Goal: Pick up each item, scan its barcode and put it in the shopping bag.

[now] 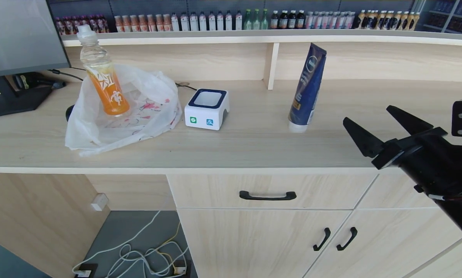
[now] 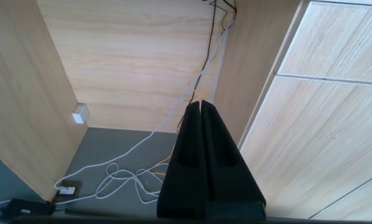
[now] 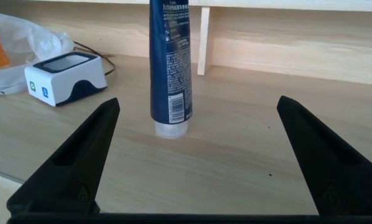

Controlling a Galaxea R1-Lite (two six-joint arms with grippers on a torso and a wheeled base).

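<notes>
Right fingers (image 3: 74,168) spread before upright blue tube (image 3: 170,62), barcode (image 3: 178,107) showing.

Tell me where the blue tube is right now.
In the head view the blue tube stands cap-down on the counter, right of the white scanner and just beyond the open right gripper, untouched.

The head camera looks forward and down at the bench (image 1: 254,150) from above its front edge. The right wrist camera sits low near that edge, facing the back, and shares the tube (image 3: 170,68) and scanner (image 3: 65,78) with it. The left wrist camera hangs below the bench top, facing the floor cables (image 2: 120,177), which the head view also shows.
</notes>
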